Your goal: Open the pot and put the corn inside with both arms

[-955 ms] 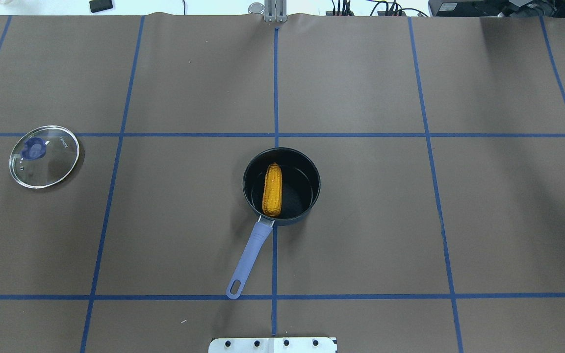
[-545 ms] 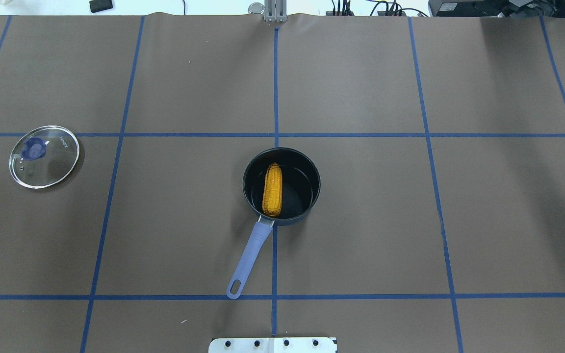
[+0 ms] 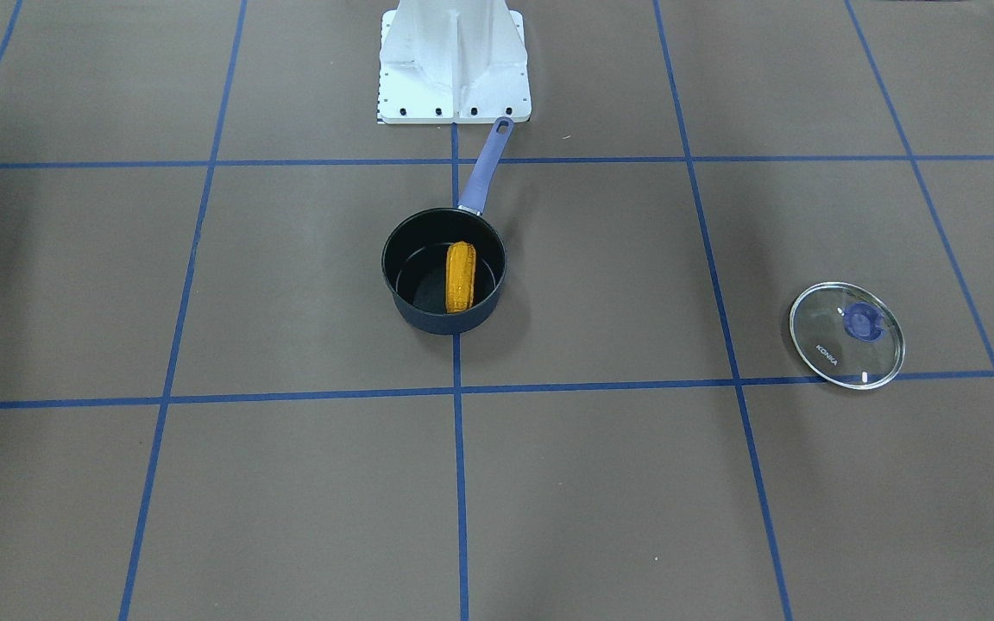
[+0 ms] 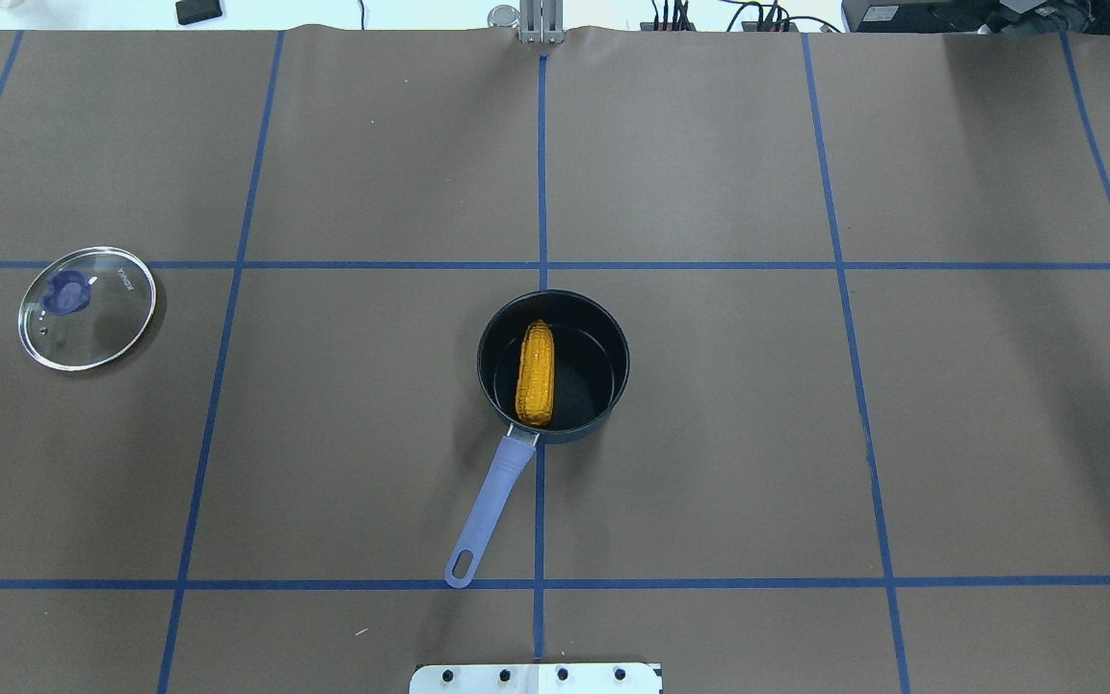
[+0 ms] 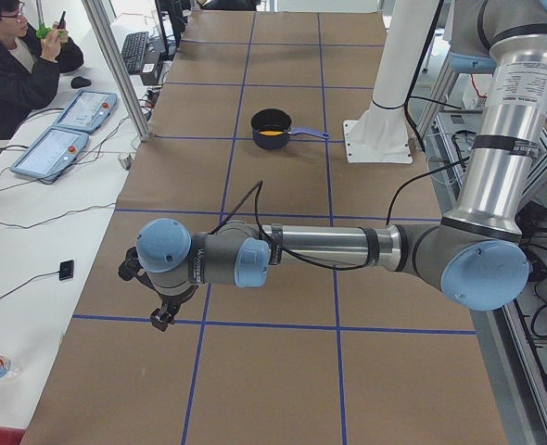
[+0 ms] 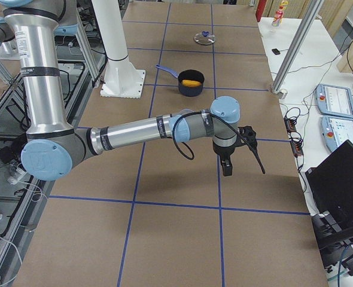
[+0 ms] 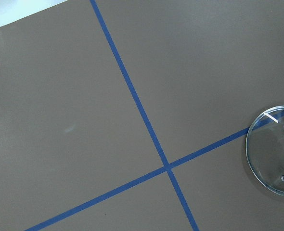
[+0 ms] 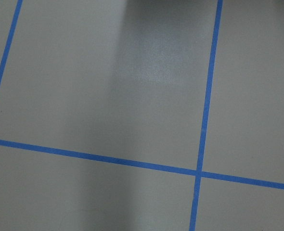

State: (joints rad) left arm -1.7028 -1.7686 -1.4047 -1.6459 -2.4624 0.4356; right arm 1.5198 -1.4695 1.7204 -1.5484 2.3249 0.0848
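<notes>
The dark pot [image 4: 621,359] stands open at the table's middle, its lavender handle [image 4: 492,501] pointing toward the robot base. The orange-yellow corn [image 4: 536,373] lies inside it and also shows in the front view [image 3: 460,276], within the pot's wall [image 3: 441,323]. The glass lid [image 4: 88,308] lies flat on the table far to the left, knob up; it also shows in the left wrist view [image 7: 274,149]. The left gripper [image 5: 160,315] and the right gripper [image 6: 227,169] hang over the table's two ends, far from the pot. Both are open.
The white base stand [image 3: 454,60] sits just behind the pot handle. Blue tape lines grid the brown table. An operator [image 5: 14,65] sits at a side desk with teach pendants [image 5: 65,130]. Aluminium posts stand along the table's far edge.
A dark bit of the right arm at the overhead view's right edge has gone out of view. Pot, corn and lid have not moved.
</notes>
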